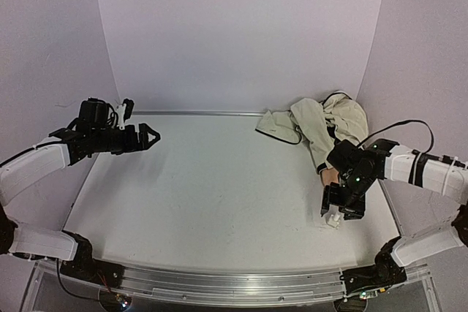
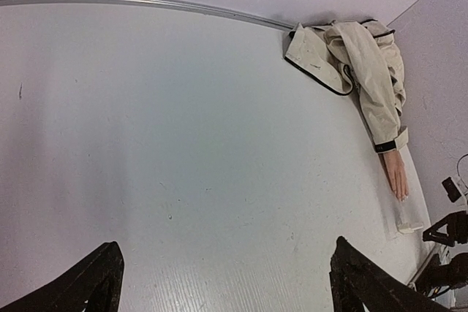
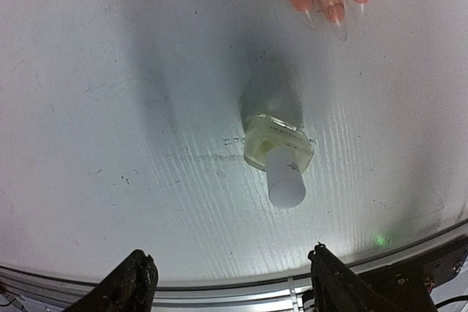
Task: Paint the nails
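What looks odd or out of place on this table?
The beige jacket lies crumpled in the far right corner, and a lifelike fake hand pokes from its sleeve, flat on the table, with no body attached. The small bottle near its fingertips shows no spill.

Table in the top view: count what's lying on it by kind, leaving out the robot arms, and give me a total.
Mannequin hand: 1
Beige jacket: 1
Small bottle: 1
Total: 3
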`<state>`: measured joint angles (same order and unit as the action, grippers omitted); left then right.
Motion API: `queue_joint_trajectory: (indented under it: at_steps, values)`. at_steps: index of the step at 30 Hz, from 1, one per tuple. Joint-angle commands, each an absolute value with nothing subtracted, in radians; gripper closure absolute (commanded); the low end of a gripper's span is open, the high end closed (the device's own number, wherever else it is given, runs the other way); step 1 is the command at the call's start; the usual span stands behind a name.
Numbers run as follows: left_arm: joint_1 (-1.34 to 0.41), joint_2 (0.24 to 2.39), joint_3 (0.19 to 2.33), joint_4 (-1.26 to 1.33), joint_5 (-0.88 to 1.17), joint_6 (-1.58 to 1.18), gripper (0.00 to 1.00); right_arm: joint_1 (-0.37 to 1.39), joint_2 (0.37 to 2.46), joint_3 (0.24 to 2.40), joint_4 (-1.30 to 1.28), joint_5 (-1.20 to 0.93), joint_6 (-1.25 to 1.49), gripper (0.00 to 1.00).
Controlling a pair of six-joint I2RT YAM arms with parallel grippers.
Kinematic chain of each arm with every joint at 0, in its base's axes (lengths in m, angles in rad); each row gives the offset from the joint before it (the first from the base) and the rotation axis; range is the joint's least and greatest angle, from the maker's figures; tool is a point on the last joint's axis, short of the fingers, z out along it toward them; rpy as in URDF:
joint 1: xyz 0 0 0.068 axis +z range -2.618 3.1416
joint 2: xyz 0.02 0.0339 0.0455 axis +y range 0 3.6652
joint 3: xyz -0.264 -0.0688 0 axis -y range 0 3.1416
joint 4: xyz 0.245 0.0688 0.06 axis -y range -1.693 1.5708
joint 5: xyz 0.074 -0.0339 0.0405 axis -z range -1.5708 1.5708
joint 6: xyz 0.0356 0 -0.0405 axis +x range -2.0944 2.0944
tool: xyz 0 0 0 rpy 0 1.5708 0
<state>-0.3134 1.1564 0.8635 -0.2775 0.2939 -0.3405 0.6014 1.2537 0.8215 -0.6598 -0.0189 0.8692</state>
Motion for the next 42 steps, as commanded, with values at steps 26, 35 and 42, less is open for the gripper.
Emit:
queue_joint_trajectory:
  at_steps: [26, 35, 42]
  values:
    - [-0.318, 1.137, 0.892, -0.216, 0.339, -0.334, 0.01, 0.606, 1.338, 0.72, -0.565, 0.193, 1.193, 0.64]
    - [-0.318, 1.18, 0.912, -0.216, 0.43, -0.354, 0.01, 0.607, 1.319, 0.755, -0.549, 0.193, 1.123, 0.93]
    - [-0.363, 1.218, 0.905, -0.166, 0.533, -0.359, 0.01, 0.608, 1.319, 0.844, -0.216, -0.031, 0.758, 1.0]
